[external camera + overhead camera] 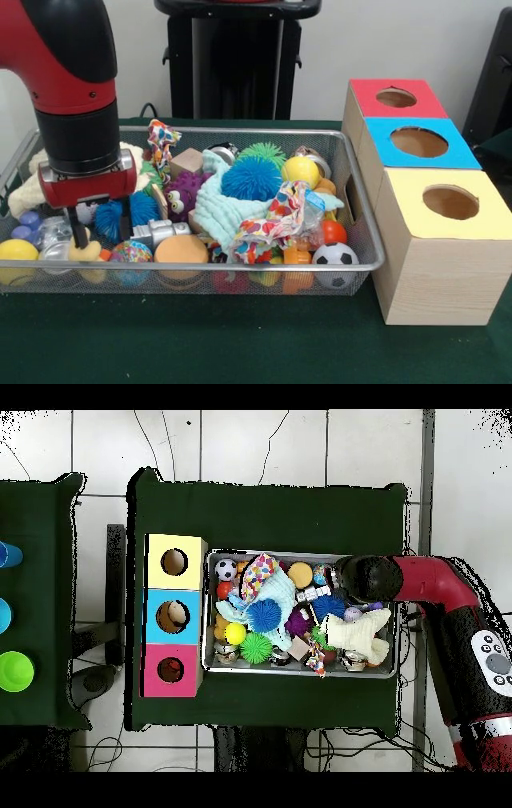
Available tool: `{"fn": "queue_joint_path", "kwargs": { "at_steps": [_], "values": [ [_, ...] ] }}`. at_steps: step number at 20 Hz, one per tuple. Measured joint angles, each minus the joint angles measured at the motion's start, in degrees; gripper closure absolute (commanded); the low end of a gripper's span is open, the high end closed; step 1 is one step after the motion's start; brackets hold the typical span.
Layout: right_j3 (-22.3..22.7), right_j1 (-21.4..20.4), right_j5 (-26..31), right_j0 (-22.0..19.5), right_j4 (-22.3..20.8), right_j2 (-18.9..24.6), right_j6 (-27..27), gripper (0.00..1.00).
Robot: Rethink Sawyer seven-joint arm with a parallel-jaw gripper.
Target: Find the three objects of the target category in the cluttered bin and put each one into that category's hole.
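My gripper (103, 232) reaches down into the left end of the wire bin (364, 240). It is open, and a small blue spiky toy (109, 218) sits behind its fingers (80, 230). A yellow duck-like toy (85, 251) lies just under the left finger. In the overhead view the arm's wrist (370, 577) covers the gripper at the bin's right end. Three wooden boxes stand beside the bin, each with a round hole: red top (364, 92), blue top (460, 156), yellow top (408, 188).
The bin holds a large blue spiky ball (251, 178), a green spiky ball (262, 152), a yellow ball (301, 170), an orange ball (181, 250), a soccer ball (334, 256), a purple monster (184, 192), a teal cloth (214, 212), a patterned cloth (276, 216) and a cream plush (30, 190).
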Motion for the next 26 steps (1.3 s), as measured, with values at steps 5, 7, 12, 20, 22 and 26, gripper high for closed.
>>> {"fn": "queue_joint_path", "kwargs": {
  "at_steps": [5,7,12,20,22,26],
  "values": [
    [0.7,0.4,-0.5,0.0,-0.2,-0.4,0.0,0.00],
    [0.7,0.6,-1.0,0.0,-0.2,-0.6,0.0,0.00],
    [0.7,0.8,-3.4,0.0,-0.2,-0.9,0.0,0.00],
    [0.7,1.0,-5.1,0.0,-0.1,-1.3,0.0,0.00],
    [0.7,1.0,-5.1,0.0,-0.1,-1.3,0.0,0.00],
    [0.7,1.0,-5.1,-0.1,-0.1,-1.3,0.0,0.00]
  ]
}}
